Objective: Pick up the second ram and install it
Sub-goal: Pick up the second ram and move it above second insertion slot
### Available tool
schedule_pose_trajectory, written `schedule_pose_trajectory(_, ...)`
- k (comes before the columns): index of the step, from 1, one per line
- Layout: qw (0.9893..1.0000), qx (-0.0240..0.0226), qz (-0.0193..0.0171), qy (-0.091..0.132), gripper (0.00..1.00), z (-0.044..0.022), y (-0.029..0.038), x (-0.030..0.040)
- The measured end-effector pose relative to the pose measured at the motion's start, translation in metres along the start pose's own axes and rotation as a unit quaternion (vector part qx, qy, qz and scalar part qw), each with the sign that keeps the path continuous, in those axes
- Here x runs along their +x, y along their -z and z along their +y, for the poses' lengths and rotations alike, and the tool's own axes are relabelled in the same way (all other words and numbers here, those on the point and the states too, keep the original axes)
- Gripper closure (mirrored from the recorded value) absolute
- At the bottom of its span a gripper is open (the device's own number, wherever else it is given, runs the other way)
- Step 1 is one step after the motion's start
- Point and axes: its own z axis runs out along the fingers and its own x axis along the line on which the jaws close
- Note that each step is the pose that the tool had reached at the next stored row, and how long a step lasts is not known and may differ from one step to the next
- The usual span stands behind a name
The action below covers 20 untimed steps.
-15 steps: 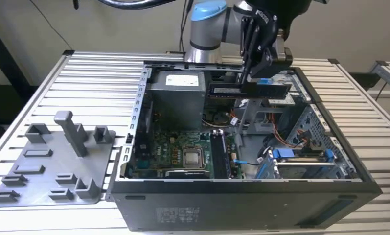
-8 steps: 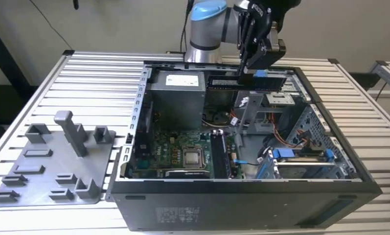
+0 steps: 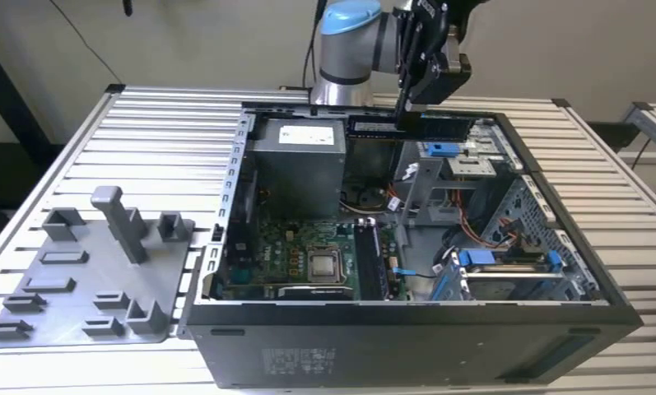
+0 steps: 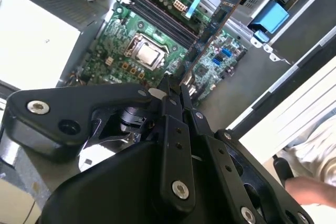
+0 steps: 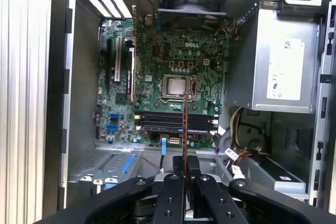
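Note:
My gripper [image 3: 407, 105] hangs above the far side of the open computer case [image 3: 416, 337], shut on the second ram [image 3: 407, 126], a thin dark card strip held level above the case's interior. In the second wrist view the ram [image 4: 210, 38] sticks out from the closed fingertips of the gripper [image 4: 173, 90] over the green motherboard [image 4: 113, 51]. In the first wrist view the ram [image 5: 185, 124] appears edge-on beyond the gripper [image 5: 186, 162], at about a right angle to the dark memory slots [image 5: 176, 121] beside the silver CPU chip [image 5: 176, 85]. The ram is well above the slots.
A grey power supply [image 3: 295, 164] fills the case's far corner, and blue drive brackets [image 3: 492, 259] sit on the exterior view's right. A grey parts fixture [image 3: 86, 271] lies on the slatted table [image 3: 163, 140] to the left. A person's hand [image 4: 310, 187] rests nearby.

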Motion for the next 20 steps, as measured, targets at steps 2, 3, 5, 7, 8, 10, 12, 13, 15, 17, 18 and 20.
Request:
schedule_pose_trajectory(2, 1.0, 0.0, -0.0001, 0.0, 0.86, -0.0001, 0.0, -0.0041)
schedule_pose_trajectory(3, 1.0, 0.0, -0.0001, 0.0, 0.86, -0.0001, 0.0, -0.0062)
schedule_pose_trajectory(5, 1.0, 0.0, -0.0001, 0.0, 0.86, -0.0003, 0.0001, -0.0098)
schedule_pose_trajectory(7, 1.0, 0.0, -0.0001, 0.0, 0.86, -0.0004, 0.0001, -0.0136)
schedule_pose_trajectory(8, 1.0, 0.0, 0.0, 0.0, 0.86, -0.0004, 0.0002, -0.0159)
schedule_pose_trajectory(10, 1.0, 0.0, -0.0001, 0.0, 0.86, -0.0006, 0.0001, -0.0216)
schedule_pose_trajectory(12, 1.0, 0.0001, 0.0, 0.002, 0.86, -0.0007, 0.0, -0.0254)
schedule_pose_trajectory(13, 1.0, 0.0001, 0.0001, 0.006, 0.86, -0.0008, 0.0, -0.0259)
schedule_pose_trajectory(15, 0.9999, 0.0003, 0.0005, 0.016, 0.86, -0.0007, -0.0001, -0.0269)
schedule_pose_trajectory(17, 0.9997, 0.0004, 0.0008, 0.025, 0.86, -0.0008, -0.0007, -0.0285)
schedule_pose_trajectory(18, 0.9996, 0.0005, 0.0008, 0.027, 0.86, -0.0008, -0.0008, -0.0288)
schedule_pose_trajectory(20, 0.9996, 0.0005, 0.001, 0.027, 0.86, -0.0008, -0.0009, -0.0297)
